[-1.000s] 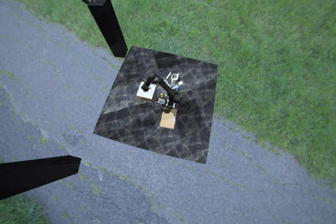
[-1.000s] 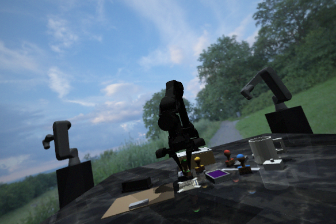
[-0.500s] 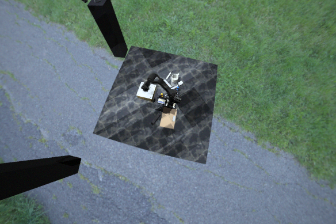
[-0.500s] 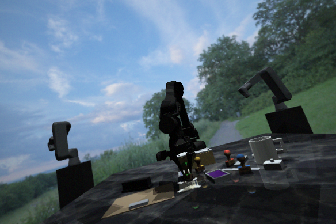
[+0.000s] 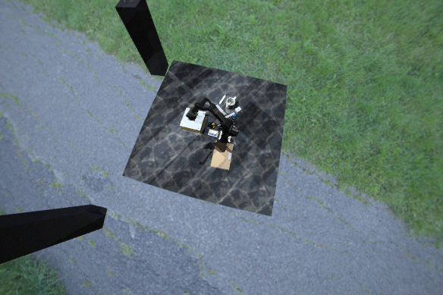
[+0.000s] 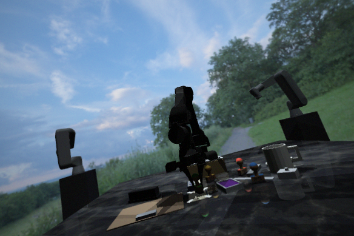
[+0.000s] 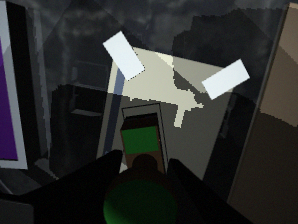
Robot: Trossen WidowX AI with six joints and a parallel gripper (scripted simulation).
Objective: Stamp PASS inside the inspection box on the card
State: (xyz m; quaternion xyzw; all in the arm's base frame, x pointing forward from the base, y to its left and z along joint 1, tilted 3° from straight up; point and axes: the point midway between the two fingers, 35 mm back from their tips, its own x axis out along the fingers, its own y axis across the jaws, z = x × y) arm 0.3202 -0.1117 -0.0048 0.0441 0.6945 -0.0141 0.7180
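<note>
My gripper is shut on the green-knobbed stamp, which has a green label on its block. The stamp is low over the pale card. In the wrist view its block covers much of the inspection box, whose top and right lines show beyond it. The stamp's underside is hidden; I cannot tell whether it touches the card, or whether a print lies under it. The purple ink pad lies to the card's left in the wrist view.
Yellow, red and blue knobbed stamps stand near the pad. A mug stands beyond them. A tan board lies across the card from the pad. A white-topped box and black block are nearby.
</note>
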